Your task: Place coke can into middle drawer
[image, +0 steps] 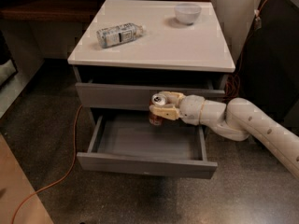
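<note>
Though an orange cable point(70, 164) trails over the floor at far left and a bottle point(119, 34) lies on its side on the white top point(159, 50), neither bears on the job. Under that top, the middle drawer point(145, 166) stands pulled well out, its grey floor in view. Above its back part, just in front of the upper drawer's face point(112, 96), the can point(155, 119) hangs upright with its silver end up, not touching the drawer floor. The gripper point(161, 107) is clamped around the can's upper half, one finger on each side. Farther right, a bowl point(188, 13) sits near the top's back edge, and the arm point(243, 122) reaches in from the right at drawer height.

By my reading, the carry is done and the placing step is in hand. The next move calls for a straight descent, keeping the can upright and off the face behind it, until its base rests on the drawer floor. Only then should the fingers part and the gripper draw back to the right without tipping the can.
</note>
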Robot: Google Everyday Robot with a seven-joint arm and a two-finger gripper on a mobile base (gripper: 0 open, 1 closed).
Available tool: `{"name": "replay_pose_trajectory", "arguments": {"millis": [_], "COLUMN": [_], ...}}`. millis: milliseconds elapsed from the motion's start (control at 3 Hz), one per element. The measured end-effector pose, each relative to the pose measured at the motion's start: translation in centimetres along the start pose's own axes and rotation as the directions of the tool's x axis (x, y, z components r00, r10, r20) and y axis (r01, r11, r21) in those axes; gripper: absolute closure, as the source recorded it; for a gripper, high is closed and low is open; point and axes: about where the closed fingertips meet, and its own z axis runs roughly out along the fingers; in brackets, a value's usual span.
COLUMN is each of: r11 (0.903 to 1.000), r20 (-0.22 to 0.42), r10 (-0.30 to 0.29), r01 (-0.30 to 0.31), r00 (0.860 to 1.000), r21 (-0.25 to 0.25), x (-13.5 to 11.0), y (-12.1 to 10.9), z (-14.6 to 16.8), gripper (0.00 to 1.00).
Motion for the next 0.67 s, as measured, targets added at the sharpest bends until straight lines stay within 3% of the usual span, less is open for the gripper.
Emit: {"name": "replay_pose_trajectory", "arguments": {"millis": [667], "r11": [0.9992], "r20": [-0.067], "r10": [0.018], "r01": [-0.015], "r00": [0.998], "r21": [0.036], "x": [7.1], "y": [-1.2], "z": [1.5], "gripper": [1.00]}}
